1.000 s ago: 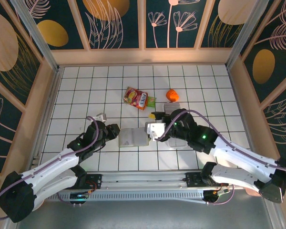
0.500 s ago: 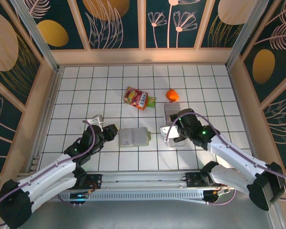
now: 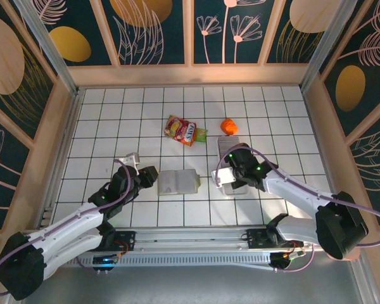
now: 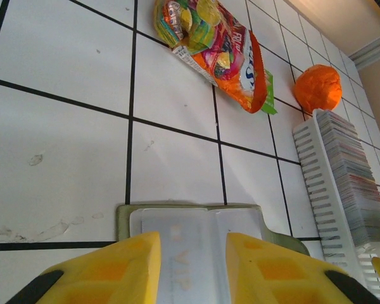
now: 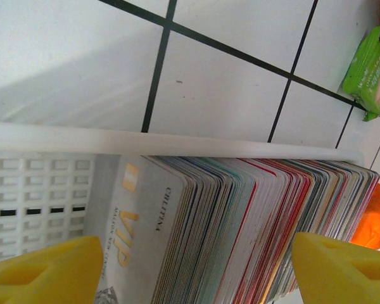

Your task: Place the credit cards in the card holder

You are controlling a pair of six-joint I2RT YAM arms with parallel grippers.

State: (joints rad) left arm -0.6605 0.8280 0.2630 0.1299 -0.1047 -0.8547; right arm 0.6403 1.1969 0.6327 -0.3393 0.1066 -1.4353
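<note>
Just right of centre, the credit cards [image 5: 240, 234] stand packed on edge in a white tray [image 5: 38, 183] on the tiled counter [image 3: 107, 114], the right claw [image 5: 196, 250] spread wide either side of them. Left of it, the olive card holder [image 3: 177, 182] lies open, the left claw [image 4: 191, 247] parted over its edge.

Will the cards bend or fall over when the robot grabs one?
Probably stiff: the credit cards stand straight on edge, unbent. They lean packed together in the white tray, so neighbours may tip or slide when one leaves. Their smooth faces may be slippery.
</note>
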